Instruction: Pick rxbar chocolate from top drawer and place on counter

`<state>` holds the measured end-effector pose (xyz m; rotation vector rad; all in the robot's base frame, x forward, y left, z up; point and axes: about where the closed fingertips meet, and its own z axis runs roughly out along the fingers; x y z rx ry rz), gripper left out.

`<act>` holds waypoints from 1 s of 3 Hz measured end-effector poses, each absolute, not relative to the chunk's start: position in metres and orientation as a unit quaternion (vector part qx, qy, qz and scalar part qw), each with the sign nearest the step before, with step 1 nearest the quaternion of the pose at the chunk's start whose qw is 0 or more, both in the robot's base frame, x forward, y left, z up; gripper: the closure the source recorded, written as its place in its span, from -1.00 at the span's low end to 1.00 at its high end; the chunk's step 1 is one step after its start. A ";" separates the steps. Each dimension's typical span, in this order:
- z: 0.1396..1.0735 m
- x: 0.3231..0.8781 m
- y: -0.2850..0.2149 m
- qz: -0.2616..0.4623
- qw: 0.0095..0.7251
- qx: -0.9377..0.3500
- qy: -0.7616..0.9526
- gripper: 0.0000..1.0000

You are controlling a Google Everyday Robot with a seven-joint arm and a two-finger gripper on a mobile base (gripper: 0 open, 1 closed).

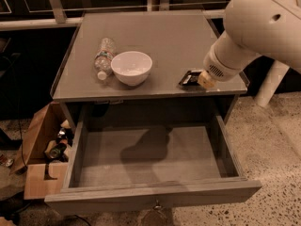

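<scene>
Camera view shows you the rxbar chocolate (189,78) above the worktop (160,32), at 3 o'clock from the bowl (133,67). It is near the front edge, probably lifted straight from the top drawer (150,157). The tool (200,79) touches it; I cannot tell its opening.

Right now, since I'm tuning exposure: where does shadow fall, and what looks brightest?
Camera view: dim warm light; a soft shadow lies on the top drawer floor; the bowl and arm look brightest; the gripper, at the front right of the counter, shows pale.
</scene>
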<state>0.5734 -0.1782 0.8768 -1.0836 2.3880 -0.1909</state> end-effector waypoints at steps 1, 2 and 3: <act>0.883 0.602 -0.184 -0.089 0.254 -0.388 0.882 1.00; 0.875 0.621 -0.191 -0.083 0.250 -0.379 0.887 1.00; 0.857 0.632 -0.195 -0.060 0.248 -0.375 0.891 1.00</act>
